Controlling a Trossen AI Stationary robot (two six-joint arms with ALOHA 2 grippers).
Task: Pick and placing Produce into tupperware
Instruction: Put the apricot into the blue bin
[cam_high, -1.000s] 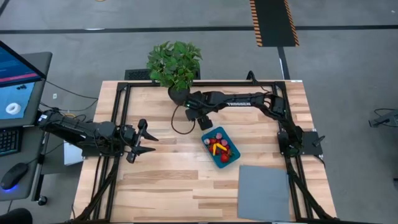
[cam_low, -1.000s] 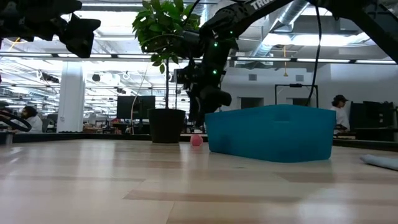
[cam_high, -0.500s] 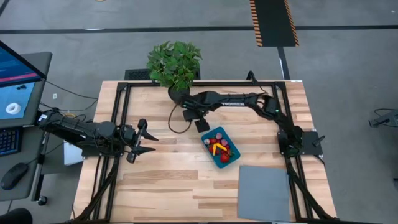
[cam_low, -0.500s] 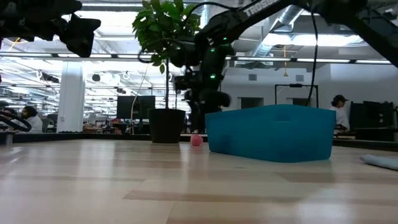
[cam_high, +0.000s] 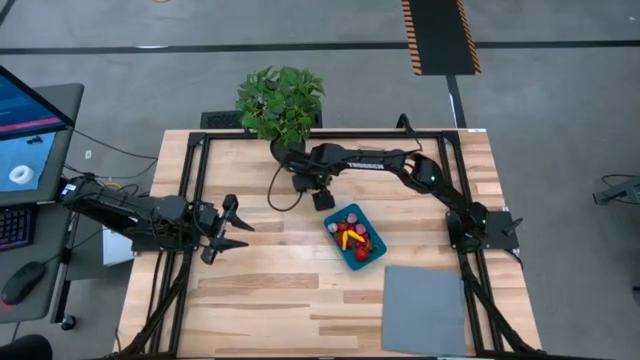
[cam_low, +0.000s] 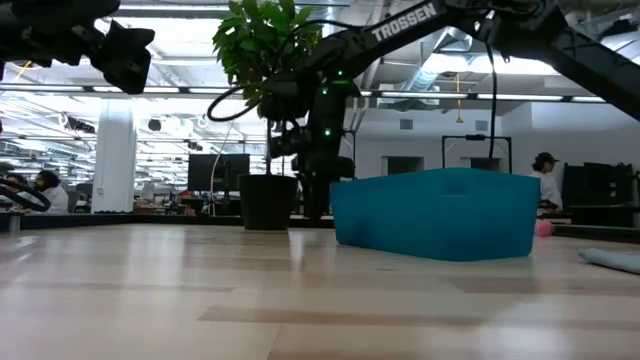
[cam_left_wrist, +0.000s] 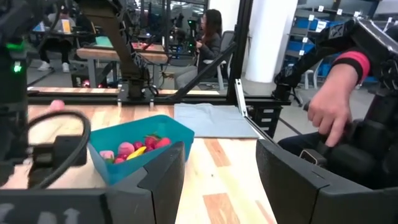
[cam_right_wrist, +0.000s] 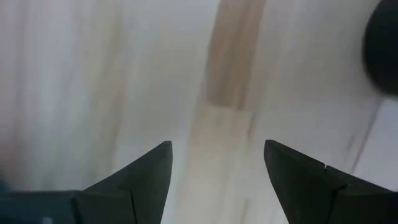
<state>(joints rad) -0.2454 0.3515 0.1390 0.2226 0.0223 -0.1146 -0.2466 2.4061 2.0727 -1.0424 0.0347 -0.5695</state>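
The teal-blue tupperware (cam_high: 355, 237) stands mid-table, right of centre, with red, pink and yellow produce (cam_high: 352, 234) inside; it also shows as the tub (cam_low: 435, 213) and the tub (cam_left_wrist: 140, 148). One pink piece (cam_low: 543, 228) lies on the table beyond the tub's right end, seen too as the pink piece (cam_left_wrist: 57, 105). My right gripper (cam_high: 307, 187) points down, open, low over bare wood between the plant pot and the tub's far-left corner; nothing is between its fingers (cam_right_wrist: 217, 163). My left gripper (cam_high: 237, 228) waits open and level at the table's left.
A potted green plant (cam_high: 282, 103) stands at the far edge, close behind my right gripper. A flat grey mat (cam_high: 424, 309) lies at the near right corner. Black frame rails run along the table's edges. A person's hand (cam_left_wrist: 333, 112) shows beyond the table's near side.
My right gripper has come down while tipping steeper. The pink piece that lay by the tub's left end in the low view no longer shows there; a pink piece now shows past the tub's right end.
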